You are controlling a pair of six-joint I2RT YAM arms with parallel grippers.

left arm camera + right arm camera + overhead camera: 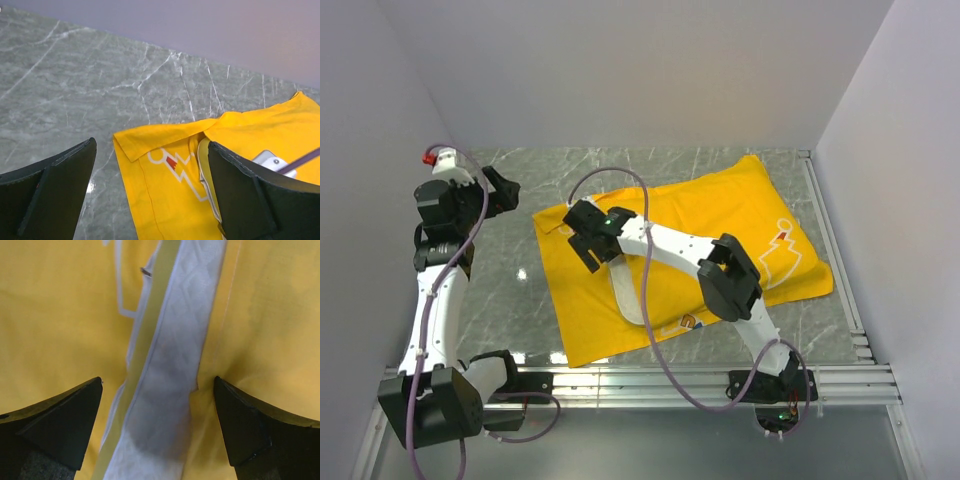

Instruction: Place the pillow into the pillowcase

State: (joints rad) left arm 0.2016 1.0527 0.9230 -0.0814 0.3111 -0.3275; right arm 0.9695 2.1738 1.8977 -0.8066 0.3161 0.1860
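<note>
The yellow pillowcase [740, 205] lies flat in the middle of the marble table, and the pillow is mostly inside it. A narrow white strip of pillow [626, 296] shows at the case's open left end. My right gripper [582, 245] hovers open just above that strip. In the right wrist view the quilted white pillow [170, 390] runs between the spread fingers [65, 415] of that gripper [157, 380], with pillowcase [55, 315] on both sides. My left gripper [505, 192] hangs open and empty over the table, left of the case. In the left wrist view this gripper [152, 145] faces the pillowcase's folded corner [165, 200] and the pillow's edge [204, 165].
Grey marble table [510, 290] lies to the left of the case. White walls close in on the left, back and right. An aluminium rail [650, 380] runs along the near edge by the arm bases. A purple cable [655, 340] drapes over the pillowcase.
</note>
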